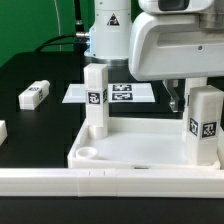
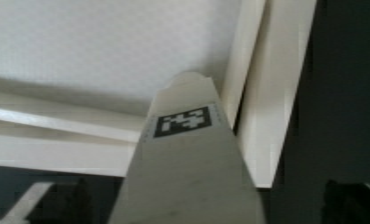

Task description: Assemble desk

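Note:
The white tray-like tabletop [image 1: 140,145] lies upside down near the front rail. One tagged white leg [image 1: 96,98] stands upright in its back corner on the exterior view's left. A second tagged leg [image 1: 205,125] stands at the corner on the exterior view's right. My gripper [image 1: 200,100] hangs over this second leg, and one dark finger [image 1: 177,98] shows beside its top with a gap. In the wrist view the leg [image 2: 185,150] runs up between my fingers [image 2: 31,205] toward the tabletop [image 2: 111,50]. The jaws look open around it.
A loose tagged leg [image 1: 34,95] lies on the black table at the exterior view's left, and another part [image 1: 2,130] shows at the edge. The marker board [image 1: 120,93] lies behind the tabletop. A white border rail [image 1: 110,182] runs along the front. An open corner socket [image 1: 87,153] faces up.

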{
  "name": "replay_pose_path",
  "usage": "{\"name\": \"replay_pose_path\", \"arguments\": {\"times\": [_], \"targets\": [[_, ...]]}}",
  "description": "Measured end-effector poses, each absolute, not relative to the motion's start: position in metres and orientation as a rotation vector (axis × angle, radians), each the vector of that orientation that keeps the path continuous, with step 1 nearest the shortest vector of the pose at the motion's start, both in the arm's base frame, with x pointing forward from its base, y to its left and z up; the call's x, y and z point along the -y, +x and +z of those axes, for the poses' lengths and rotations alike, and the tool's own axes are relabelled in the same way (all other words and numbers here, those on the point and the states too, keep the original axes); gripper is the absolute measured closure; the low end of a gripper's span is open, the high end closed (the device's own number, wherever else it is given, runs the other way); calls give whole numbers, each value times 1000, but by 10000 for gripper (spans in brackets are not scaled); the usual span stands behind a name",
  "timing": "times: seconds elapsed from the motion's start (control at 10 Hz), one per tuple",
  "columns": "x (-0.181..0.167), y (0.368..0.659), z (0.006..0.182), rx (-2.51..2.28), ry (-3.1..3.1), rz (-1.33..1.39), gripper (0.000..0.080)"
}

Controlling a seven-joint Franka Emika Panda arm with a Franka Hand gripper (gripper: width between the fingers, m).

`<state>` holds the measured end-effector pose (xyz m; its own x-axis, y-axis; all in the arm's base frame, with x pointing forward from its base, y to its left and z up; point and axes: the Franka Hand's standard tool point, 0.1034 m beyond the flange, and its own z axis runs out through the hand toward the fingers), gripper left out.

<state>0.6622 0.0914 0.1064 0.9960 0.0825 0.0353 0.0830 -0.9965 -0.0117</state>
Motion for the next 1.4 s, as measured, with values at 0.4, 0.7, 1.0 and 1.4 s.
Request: {"name": "replay_pose_path", "arguments": {"times": [0.4, 0.7, 1.0, 1.4], "targets": [[-88, 662, 105, 331, -3126, -49, 284], [-87, 661, 104, 271, -3131, -48, 512], [-86, 662, 104, -74, -3127, -47, 511], [-81, 661, 103, -680, -3034, -32, 511]]}}
